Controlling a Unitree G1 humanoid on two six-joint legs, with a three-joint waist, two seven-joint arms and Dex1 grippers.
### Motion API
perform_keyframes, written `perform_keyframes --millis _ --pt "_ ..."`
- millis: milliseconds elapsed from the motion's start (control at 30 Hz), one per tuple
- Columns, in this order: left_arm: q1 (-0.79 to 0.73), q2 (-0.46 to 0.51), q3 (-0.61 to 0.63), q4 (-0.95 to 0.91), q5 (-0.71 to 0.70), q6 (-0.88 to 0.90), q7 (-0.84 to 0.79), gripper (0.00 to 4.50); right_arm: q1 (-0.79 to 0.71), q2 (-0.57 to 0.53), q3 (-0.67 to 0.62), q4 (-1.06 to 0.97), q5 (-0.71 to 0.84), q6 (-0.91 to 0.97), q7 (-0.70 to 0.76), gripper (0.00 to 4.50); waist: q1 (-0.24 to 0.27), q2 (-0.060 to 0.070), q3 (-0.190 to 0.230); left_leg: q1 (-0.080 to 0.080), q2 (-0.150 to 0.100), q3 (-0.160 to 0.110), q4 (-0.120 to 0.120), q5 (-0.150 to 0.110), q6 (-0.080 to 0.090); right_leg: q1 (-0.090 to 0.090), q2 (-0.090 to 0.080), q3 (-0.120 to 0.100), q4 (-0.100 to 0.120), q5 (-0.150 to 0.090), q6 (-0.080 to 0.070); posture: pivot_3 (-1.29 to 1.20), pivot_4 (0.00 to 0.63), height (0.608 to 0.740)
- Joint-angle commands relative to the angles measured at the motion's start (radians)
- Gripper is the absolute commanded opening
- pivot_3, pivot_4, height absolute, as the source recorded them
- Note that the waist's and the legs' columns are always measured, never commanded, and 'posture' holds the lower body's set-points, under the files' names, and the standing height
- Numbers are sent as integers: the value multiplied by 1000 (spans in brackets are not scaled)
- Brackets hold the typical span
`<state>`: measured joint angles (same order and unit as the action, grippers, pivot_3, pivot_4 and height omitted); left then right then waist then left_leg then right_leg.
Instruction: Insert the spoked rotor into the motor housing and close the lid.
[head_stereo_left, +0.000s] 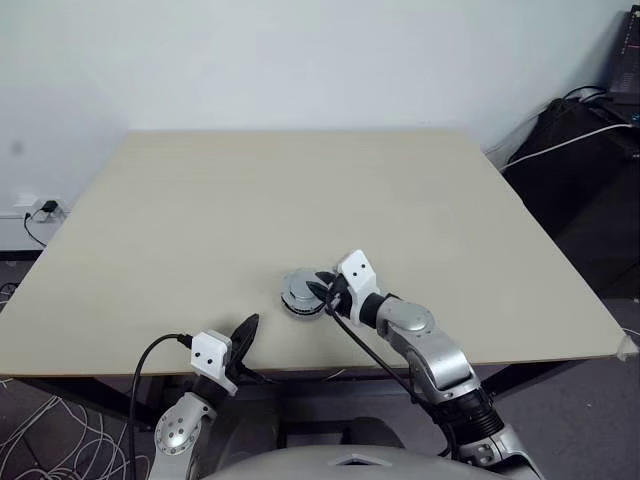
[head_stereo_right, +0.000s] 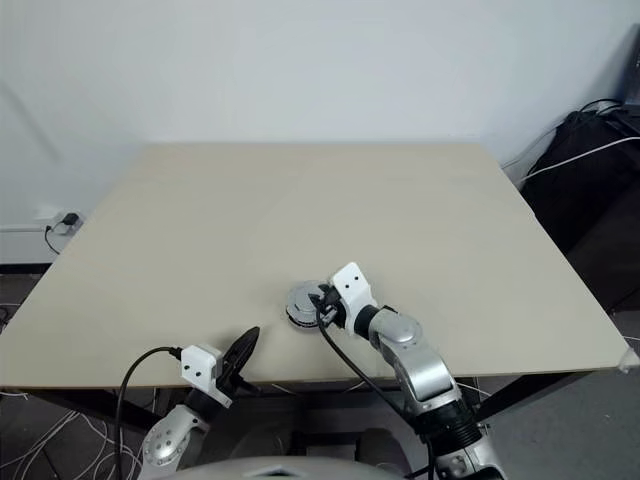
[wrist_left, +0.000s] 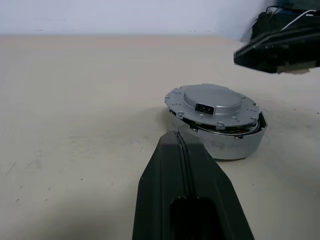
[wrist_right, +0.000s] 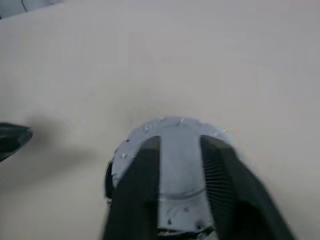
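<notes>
The lid (wrist_left: 212, 103), a flat light-grey metal disc with a notched rim and a raised smooth centre bearing a small dark slot, sits tilted on the round silvery motor housing (wrist_left: 231, 145), a gap showing along one edge. The stack rests on the pale matte wooden table (head_stereo_left: 300, 190) near its front edge. The right gripper (wrist_right: 179, 165) is over the lid, its two black fingers parted with the grey disc showing between them, gripping nothing. The left gripper (wrist_left: 177, 137), near the stack at the table's front edge, has its tapered black fingers pressed together, empty.
</notes>
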<state>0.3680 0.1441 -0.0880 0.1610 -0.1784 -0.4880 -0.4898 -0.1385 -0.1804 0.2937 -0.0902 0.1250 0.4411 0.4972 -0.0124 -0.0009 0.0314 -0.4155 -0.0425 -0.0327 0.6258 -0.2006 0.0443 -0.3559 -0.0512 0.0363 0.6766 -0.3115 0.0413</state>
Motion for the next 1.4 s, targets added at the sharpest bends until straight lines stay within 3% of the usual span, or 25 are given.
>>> perform_keyframes --millis 33,233,900,1067,1400 --pt "-12 1 -1 -33 -5 -6 -3 0 -35 21 -16 37 4 -35 -3 2582 0 0 0 0 0 0 0 0 0 0 0 0 0 0 0 0 0 740" --pt "-7 10 1 -13 -10 -18 -21 0 -58 65 7 133 -14 -64 -12 4487 0 0 0 0 0 0 0 0 0 0 0 0 0 0 0 0 0 740" --pt "-22 2 21 64 -13 -74 -45 0 -104 116 4 268 -49 -96 -43 4487 -2 1 -1 0 0 0 0 0 0 0 0 0 0 0 0 0 0 740" --pt "-20 2 22 57 -14 -70 -44 0 -103 116 3 267 -52 -96 -47 3262 -2 1 -1 0 0 0 0 0 0 -1 0 0 0 0 0 0 0 740" --pt "-17 -2 14 31 -9 -53 -34 0 -96 97 -2 202 -31 -91 -15 3180 -2 1 -1 0 0 0 -1 0 0 -1 0 0 0 0 0 0 0 740"
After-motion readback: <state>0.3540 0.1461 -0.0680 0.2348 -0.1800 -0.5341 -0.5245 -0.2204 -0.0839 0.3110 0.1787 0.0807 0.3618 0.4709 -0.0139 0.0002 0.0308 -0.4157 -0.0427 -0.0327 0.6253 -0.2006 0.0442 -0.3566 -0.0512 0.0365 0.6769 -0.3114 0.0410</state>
